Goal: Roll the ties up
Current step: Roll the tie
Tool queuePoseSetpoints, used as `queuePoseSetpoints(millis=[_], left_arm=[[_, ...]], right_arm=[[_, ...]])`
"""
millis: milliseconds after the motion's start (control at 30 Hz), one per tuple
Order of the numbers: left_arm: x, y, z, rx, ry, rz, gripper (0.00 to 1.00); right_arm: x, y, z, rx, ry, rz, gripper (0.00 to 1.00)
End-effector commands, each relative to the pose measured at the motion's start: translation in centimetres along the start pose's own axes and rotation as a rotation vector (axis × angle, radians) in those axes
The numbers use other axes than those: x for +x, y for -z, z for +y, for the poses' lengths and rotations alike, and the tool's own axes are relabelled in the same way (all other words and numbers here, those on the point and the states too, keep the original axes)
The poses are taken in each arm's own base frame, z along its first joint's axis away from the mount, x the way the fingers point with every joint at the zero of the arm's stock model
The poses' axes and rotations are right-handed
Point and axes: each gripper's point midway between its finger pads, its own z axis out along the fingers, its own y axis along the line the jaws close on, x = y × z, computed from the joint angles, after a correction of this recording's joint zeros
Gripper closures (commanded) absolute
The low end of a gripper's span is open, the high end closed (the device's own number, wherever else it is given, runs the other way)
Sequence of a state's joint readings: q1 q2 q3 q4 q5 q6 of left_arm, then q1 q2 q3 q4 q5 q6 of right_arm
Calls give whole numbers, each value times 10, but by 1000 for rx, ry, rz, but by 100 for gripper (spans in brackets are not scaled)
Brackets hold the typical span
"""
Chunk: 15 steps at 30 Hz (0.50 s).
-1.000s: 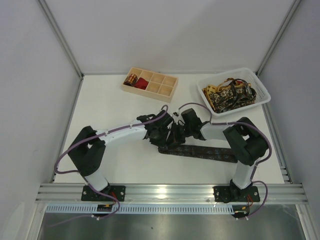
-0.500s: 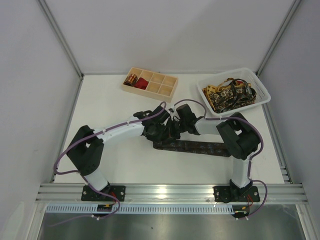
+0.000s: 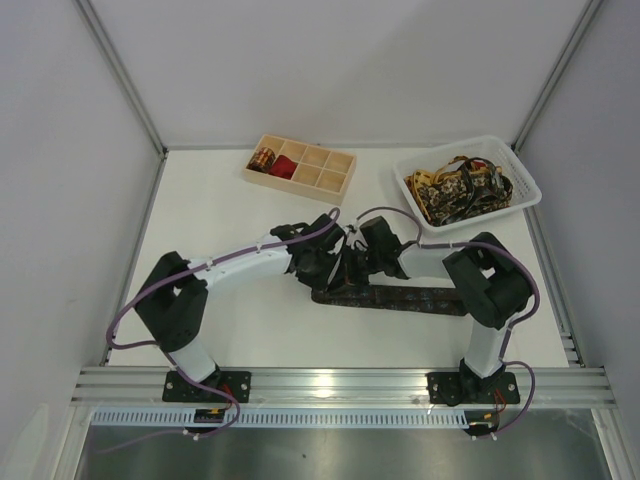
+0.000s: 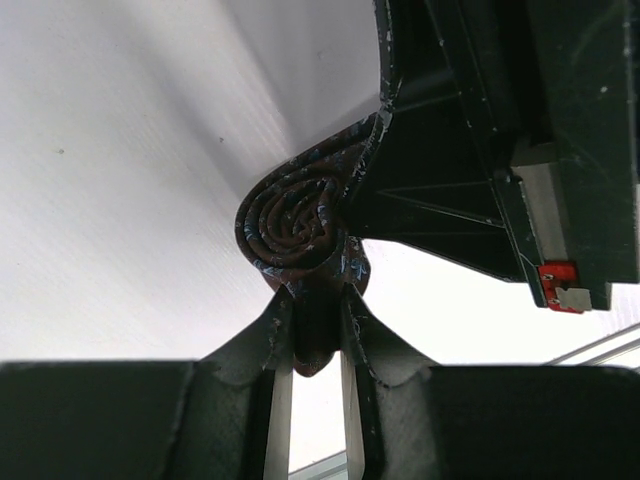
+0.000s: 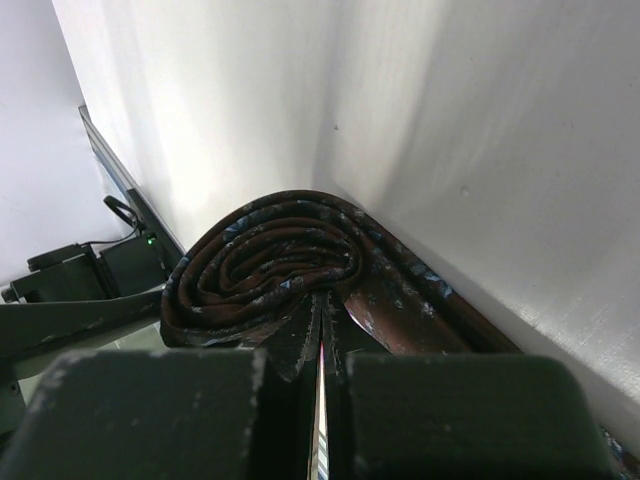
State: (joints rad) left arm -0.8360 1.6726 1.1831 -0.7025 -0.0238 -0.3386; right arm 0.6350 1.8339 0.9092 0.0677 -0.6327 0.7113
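Left gripper (image 4: 315, 312) pinches the dark brown tie (image 4: 295, 225) coil; right gripper (image 5: 322, 325) is shut at its side — mid-roll. Next: wind in the flat tail.

White table (image 3: 230, 210) between pale grey walls (image 3: 60, 150), aluminium rail (image 3: 340, 383) along its near edge, even light

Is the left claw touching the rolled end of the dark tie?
Touching. The left wrist view shows the left claw closed on the dark brown tie, its coil's lower edge pinched between both fingers with no gap.
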Motion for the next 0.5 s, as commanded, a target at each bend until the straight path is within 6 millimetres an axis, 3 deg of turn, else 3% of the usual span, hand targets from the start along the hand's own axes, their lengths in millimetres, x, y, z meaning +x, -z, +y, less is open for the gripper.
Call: queuePoseSetpoints(millis=[0,200,467], left_arm=[[-35,17,-26,85,-27,-114,99],[-36,11,-46,124,-29,-95,98],[-24,-11,-72,164,-31,-56,93]], right_arm=[[1,2,4,-3,9,-20,100],[-1,-4,9,-45,-4,-30,100],[-2,-8,8,-77,-24,-39,100]])
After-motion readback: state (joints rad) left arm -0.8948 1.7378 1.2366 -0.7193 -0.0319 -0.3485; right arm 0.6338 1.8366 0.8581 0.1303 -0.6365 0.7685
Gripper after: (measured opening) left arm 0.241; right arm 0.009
